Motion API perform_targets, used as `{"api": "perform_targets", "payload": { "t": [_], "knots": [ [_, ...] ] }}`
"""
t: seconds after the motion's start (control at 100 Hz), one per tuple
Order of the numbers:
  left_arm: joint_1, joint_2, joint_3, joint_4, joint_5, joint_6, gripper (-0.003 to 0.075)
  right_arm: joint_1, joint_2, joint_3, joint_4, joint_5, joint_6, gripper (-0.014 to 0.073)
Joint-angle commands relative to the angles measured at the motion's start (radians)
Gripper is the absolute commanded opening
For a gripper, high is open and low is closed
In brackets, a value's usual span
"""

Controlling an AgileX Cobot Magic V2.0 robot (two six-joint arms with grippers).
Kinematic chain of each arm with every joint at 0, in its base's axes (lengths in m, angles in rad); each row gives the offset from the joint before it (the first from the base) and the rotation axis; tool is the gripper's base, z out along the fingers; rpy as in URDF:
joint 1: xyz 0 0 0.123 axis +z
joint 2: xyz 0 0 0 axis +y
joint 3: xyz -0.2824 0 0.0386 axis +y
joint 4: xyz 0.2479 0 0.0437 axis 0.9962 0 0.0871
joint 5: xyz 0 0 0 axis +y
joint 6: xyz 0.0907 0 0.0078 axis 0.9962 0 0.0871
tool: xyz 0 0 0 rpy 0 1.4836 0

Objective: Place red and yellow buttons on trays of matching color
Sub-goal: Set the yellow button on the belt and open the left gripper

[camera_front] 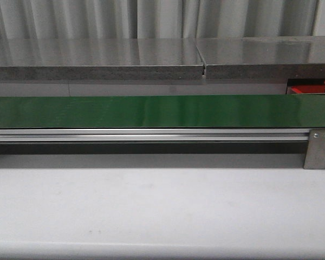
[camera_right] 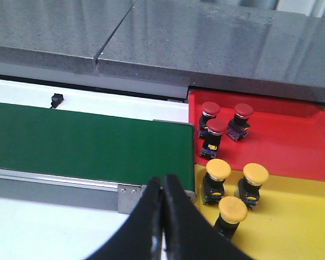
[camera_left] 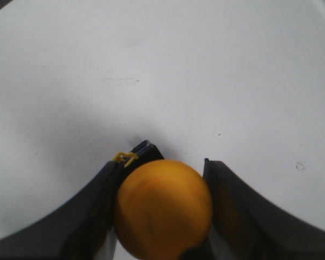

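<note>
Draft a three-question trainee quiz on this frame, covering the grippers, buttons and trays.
1. True or false: the left gripper is shut on a domed yellow button.
2. How many red-capped buttons stand on the bright red plastic tray?
3. The closed right gripper holds: A) a red button B) a yellow button C) nothing.

Key: 1 true; 2 three; 3 C. Three more yellow-capped buttons stand on the yellow plastic tray beside the long green belt.

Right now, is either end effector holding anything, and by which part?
The left end effector grips a yellow button by the body below its domed cap. The right end effector is shut and holds nothing.
</note>
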Motion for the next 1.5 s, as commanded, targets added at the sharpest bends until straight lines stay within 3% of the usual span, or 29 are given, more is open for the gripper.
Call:
{"api": "perform_targets", "payload": {
  "t": [0.0,0.27,0.53,0.79,1.26,1.4,1.49],
  "knots": [
    [0.012,-0.122,-0.038,-0.005,-0.010,0.000,0.0186,0.003,0.007,-0.024,-0.003,-0.073,-0.008,-0.0118],
    [0.022,-0.219,-0.011,-0.007,0.038,0.015,0.0186,0.003,0.007,-0.024,-0.003,-0.074,-0.008,-0.0118],
    [0.022,-0.399,0.198,-0.012,-0.021,0.022,0.0186,0.003,0.007,-0.024,-0.003,-0.074,-0.008,-0.0118],
    [-0.057,-0.558,0.455,-0.004,-0.088,0.086,0.0186,0.003,0.007,-0.024,-0.003,-0.074,-0.008,-0.0118],
    [-0.169,-0.575,0.634,-0.070,-0.190,0.182,0.0188,0.003,0.007,-0.024,-0.003,-0.073,-0.008,-0.0118],
    [-0.169,-0.573,0.664,-0.126,-0.205,0.234,0.0249,0.003,0.007,-0.024,-0.003,-0.073,-0.008,-0.0118],
    [-0.169,-0.573,0.668,-0.126,-0.203,0.255,0.0380,0.003,0.007,-0.024,-0.003,-0.073,-0.008,-0.0118]
  ]
}}
